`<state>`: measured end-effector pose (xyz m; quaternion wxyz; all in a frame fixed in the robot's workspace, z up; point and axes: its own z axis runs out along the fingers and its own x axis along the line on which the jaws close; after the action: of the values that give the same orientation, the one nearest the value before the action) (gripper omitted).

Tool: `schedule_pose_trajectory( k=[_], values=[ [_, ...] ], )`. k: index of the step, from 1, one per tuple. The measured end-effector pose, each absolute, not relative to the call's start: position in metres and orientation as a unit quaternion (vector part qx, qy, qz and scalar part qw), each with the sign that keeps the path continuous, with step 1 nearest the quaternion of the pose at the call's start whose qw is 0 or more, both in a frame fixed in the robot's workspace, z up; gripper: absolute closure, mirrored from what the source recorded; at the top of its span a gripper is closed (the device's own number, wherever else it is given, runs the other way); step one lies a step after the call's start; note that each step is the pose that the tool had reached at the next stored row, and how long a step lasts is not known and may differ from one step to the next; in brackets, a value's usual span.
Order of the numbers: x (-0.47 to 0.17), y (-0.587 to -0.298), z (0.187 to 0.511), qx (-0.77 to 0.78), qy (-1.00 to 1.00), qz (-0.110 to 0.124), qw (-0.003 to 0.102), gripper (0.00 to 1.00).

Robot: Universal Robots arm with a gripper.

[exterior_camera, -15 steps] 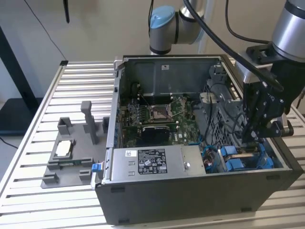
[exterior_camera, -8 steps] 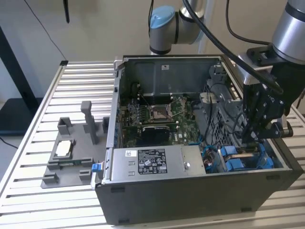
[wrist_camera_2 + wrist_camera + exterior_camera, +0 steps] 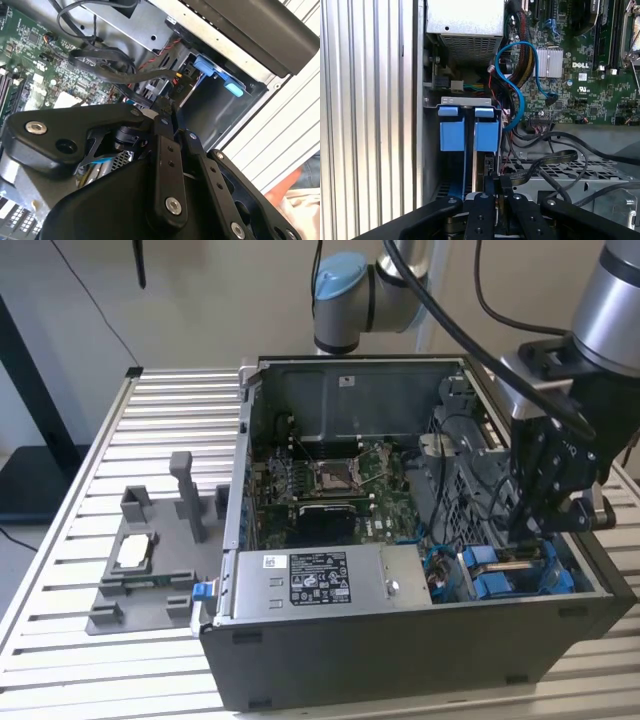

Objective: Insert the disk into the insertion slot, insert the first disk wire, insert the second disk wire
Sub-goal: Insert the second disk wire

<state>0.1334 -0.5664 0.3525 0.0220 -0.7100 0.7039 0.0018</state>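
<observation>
The disk [image 3: 485, 131] sits in the slot [image 3: 432, 145] at the case's [image 3: 400, 650] corner, at about 4 o'clock in the exterior view; two bright blue caddy tabs stand side by side there in the first wrist view, with a thin edge of the drive between them. The second wrist view catches two blue tabs [image 3: 217, 72] from another angle, against the bay's grey wall. The pincer [image 3: 496, 187] hangs just over the bay, its black fingers [image 3: 165, 150] drawn close together on a flat black cable [image 3: 540, 167]. One blue wire [image 3: 520, 75] loops across the board [image 3: 590, 65] in the first wrist view. The exterior view adds one grey supply box [image 3: 320, 580] at 6 o'clock, and one grey fixture [image 3: 150, 560] on the slatted counter [image 3: 80, 510] at 9 o'clock.
</observation>
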Motion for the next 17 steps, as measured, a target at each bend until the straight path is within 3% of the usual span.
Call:
schedule_pose_trajectory(
  k=[17],
  values=[
    [0.1348, -0.5698, 0.3461, -0.706, 0.708, 0.002, 0.022, 0.84]
  ],
)
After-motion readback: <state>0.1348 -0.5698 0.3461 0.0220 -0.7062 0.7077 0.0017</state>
